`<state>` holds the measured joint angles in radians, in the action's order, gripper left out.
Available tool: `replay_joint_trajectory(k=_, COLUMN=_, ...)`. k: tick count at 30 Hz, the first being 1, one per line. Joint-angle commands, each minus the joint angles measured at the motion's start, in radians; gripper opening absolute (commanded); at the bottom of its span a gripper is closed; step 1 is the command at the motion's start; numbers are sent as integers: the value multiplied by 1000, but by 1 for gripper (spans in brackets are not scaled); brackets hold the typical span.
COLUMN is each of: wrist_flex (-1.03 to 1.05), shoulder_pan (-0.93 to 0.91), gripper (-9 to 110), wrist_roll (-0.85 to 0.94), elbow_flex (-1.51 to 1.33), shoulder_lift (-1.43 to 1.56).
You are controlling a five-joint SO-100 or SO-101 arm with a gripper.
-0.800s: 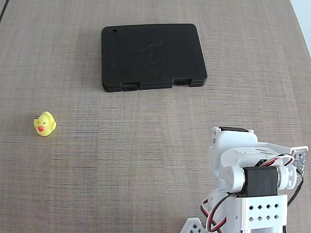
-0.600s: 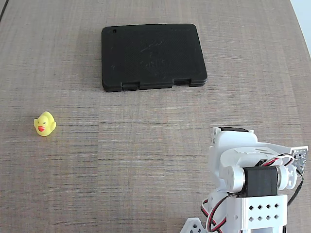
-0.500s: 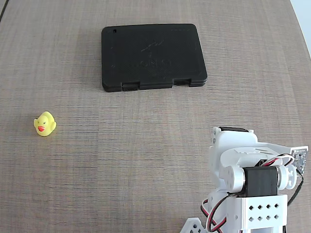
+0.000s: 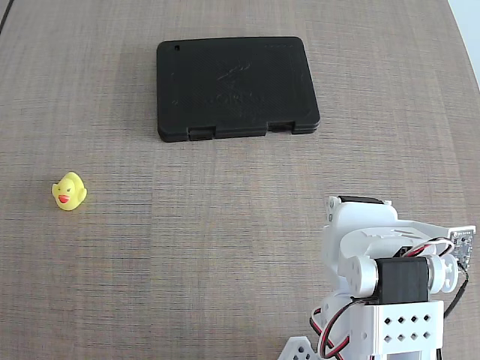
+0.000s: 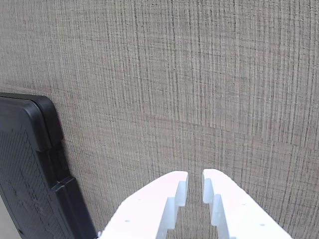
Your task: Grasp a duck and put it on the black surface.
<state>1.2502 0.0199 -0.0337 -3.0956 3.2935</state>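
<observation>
Fixed view: duck (image 4: 69, 191) sits upright on the wood-grain table (image 4: 225, 247) at the left side, beak facing roughly toward the camera, alone, nothing touching it. It is well apart from the black surface (image 4: 236, 86), which lies flat near the top centre of the table, latch notches on its near edge, faint embossed marks on the lid. Nothing rests on the case. Duck is lower and far left of the case in this view.

Arm (image 4: 390, 292) sits folded at the bottom right corner of the fixed view: white printed body, black servo, red/black/white wires looping at its base, small circuit board sticking out at the right edge. Well away from both duck and case. Gripper tips are not visible in this view.

Wrist view: gripper (image 5: 195, 183) enters from the bottom edge, two white fingers (image 5: 164, 204) nearly together with only a narrow slit between the tips, nothing held between them. Below them is bare table. The black surface (image 5: 27, 169) shows at the left edge of the wrist view, rounded corner and stepped edge visible, off to the side of the fingers and not touching them. Duck is not seen in the wrist view
</observation>
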Motion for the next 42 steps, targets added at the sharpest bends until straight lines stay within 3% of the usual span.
replay_joint_trajectory(k=1, wrist_flex=17, shoulder_pan=3, gripper=3, wrist_roll=-2, elbow_flex=38, shoulder_lift=67)
replay_joint_trajectory(k=8, wrist_flex=-41, shoulder_pan=5, gripper=3, wrist_roll=-6, elbow_flex=121, shoulder_lift=-83)
replay_joint_trajectory(k=18, wrist_flex=-232, shoulder_pan=41, gripper=3, wrist_roll=-8, elbow_flex=512, shoulder_lift=-716)
replay_joint_trajectory(k=32, wrist_flex=-152, shoulder_pan=614, gripper=3, wrist_roll=-9, elbow_flex=945, shoulder_lift=-1186)
replay_joint_trajectory(k=42, wrist_flex=-135, shoulder_pan=870, gripper=3, wrist_roll=2, elbow_flex=1131, shoulder_lift=-1520)
